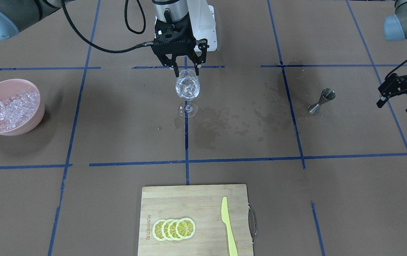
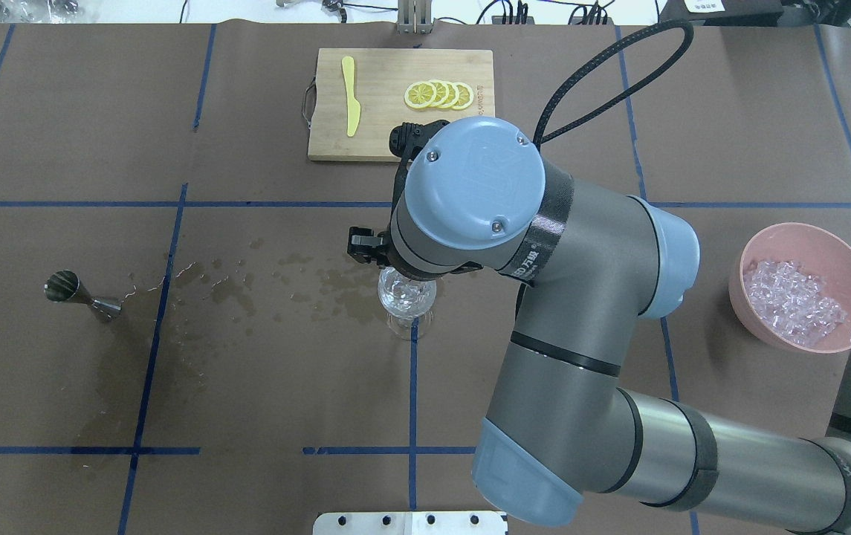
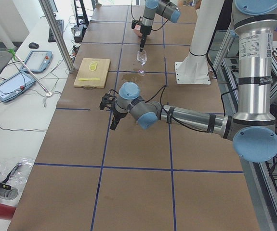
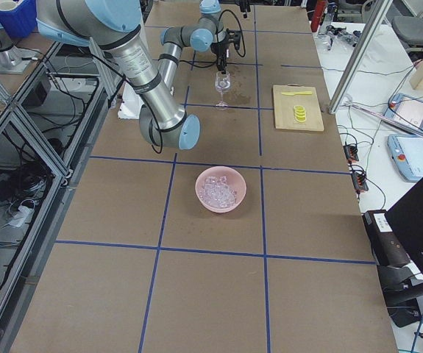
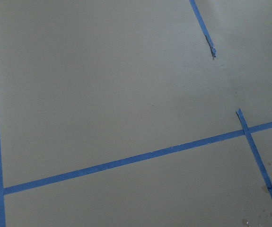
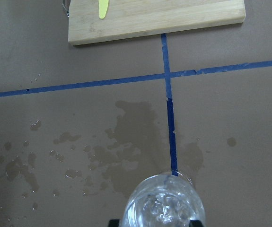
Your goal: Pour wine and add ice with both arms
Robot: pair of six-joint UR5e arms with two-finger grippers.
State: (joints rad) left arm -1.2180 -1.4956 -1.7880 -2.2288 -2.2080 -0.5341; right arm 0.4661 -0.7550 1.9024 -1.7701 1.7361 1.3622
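A clear stemmed glass (image 1: 187,87) stands at the table's middle with several ice cubes inside; I cannot make out any wine in it. My right gripper (image 1: 185,67) hangs open just above its rim, one finger on each side, holding nothing. The glass also shows at the bottom of the right wrist view (image 6: 162,205) and under the right arm in the overhead view (image 2: 406,296). The heap of ice (image 1: 13,108) lies in a pink bowl (image 1: 29,124). My left gripper (image 1: 397,105) is open and empty, far off to the side beyond a steel jigger (image 1: 321,101).
A wooden cutting board (image 1: 175,199) with lemon slices (image 1: 174,229) and a yellow knife (image 1: 229,227) lies at the edge opposite the robot. Dark wet stains (image 1: 221,124) spread over the brown paper between glass and jigger. The left wrist view shows only paper and blue tape.
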